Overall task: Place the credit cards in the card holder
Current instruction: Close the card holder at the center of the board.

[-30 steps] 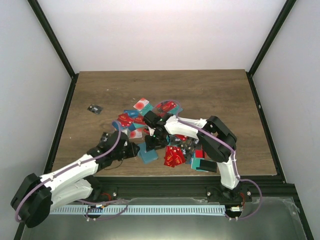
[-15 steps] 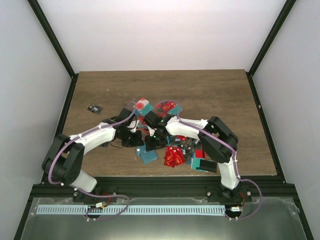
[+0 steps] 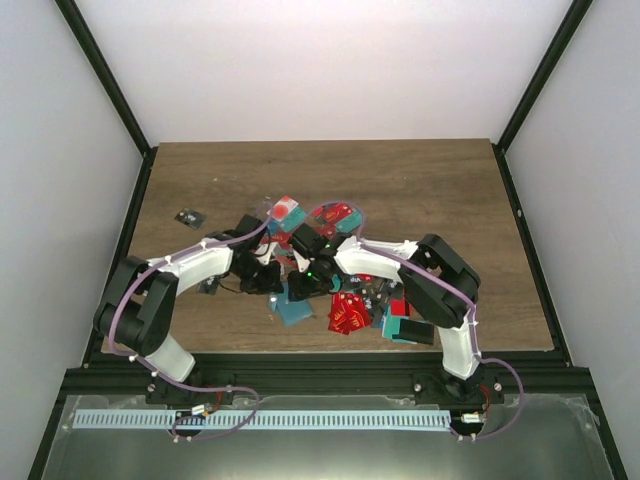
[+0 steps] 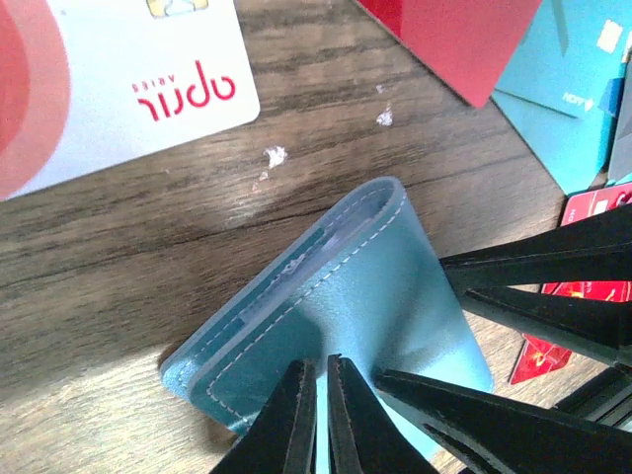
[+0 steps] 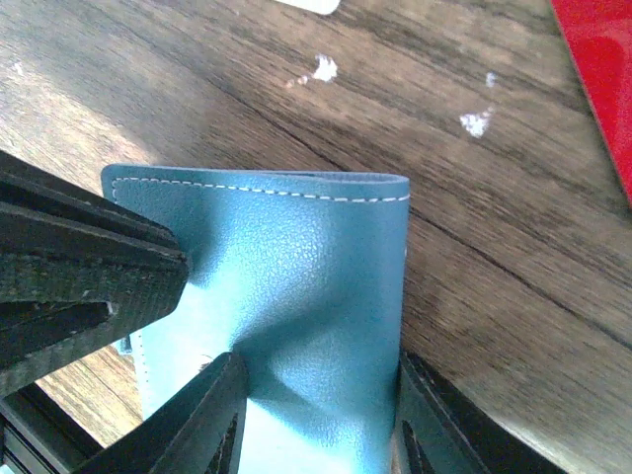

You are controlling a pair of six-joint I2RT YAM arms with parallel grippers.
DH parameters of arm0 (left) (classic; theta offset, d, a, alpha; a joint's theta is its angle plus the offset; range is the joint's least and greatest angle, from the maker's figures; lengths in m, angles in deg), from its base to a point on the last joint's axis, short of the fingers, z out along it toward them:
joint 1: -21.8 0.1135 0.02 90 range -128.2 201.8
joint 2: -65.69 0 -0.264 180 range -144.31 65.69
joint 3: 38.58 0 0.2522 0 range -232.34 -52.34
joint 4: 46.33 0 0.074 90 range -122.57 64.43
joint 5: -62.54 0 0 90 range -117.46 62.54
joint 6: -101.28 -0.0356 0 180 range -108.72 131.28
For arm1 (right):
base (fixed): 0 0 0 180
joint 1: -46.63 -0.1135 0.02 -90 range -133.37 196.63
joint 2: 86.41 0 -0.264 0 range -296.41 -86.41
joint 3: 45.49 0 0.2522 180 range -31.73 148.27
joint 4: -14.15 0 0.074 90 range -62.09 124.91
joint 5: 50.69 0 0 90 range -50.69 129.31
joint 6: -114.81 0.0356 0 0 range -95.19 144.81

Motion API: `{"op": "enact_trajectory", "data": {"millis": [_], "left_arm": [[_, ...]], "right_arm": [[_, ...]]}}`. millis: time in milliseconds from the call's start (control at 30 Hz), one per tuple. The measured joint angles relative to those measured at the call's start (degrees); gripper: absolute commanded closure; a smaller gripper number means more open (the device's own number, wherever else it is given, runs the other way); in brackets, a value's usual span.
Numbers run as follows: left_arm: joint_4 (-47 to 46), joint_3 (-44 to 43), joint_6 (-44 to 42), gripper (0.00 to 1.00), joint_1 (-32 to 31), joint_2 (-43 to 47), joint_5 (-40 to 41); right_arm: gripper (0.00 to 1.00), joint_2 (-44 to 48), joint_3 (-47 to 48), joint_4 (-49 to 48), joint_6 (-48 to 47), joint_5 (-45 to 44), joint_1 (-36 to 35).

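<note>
The card holder (image 3: pixel 295 310) is a teal stitched wallet (image 4: pixel 346 296) lying on the wood among the scattered credit cards. My right gripper (image 5: pixel 316 370) straddles its width and is part open, and the cover (image 5: pixel 296 267) creases between the fingers. My left gripper (image 4: pixel 318 363) is shut, its tips resting on the wallet's cover with only a thin slit between them. In the top view the left gripper (image 3: pixel 272 282) and right gripper (image 3: pixel 305 280) meet over the wallet. A white card with a red blot (image 4: pixel 109 79), a red card (image 4: pixel 454 39) and teal cards (image 4: pixel 573 89) lie close by.
More red cards (image 3: pixel 349 313) lie to the right of the wallet. A teal and black case (image 3: pixel 408 328) stands near the table's front edge. A small dark object (image 3: pixel 188 218) lies alone at the left. Black posts frame the table's sides.
My left arm shifted at the card pile and its gripper closed over the wallet. The right gripper stayed in place.
</note>
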Motion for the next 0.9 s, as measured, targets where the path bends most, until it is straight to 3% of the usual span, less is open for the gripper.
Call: {"op": "enact_trajectory", "data": {"millis": [400,900], "left_arm": [[0.5,-1.4,-1.7,0.93,0.5,0.5,2.5],[-0.9,3.1,-1.1,0.94,0.6,2.8,7.6]], "right_arm": [[0.57,-0.2,-0.1,-1.5,-0.1,0.0,0.0],[0.57,-0.3,0.0,-2.0,-0.9,0.5,0.0]]}}
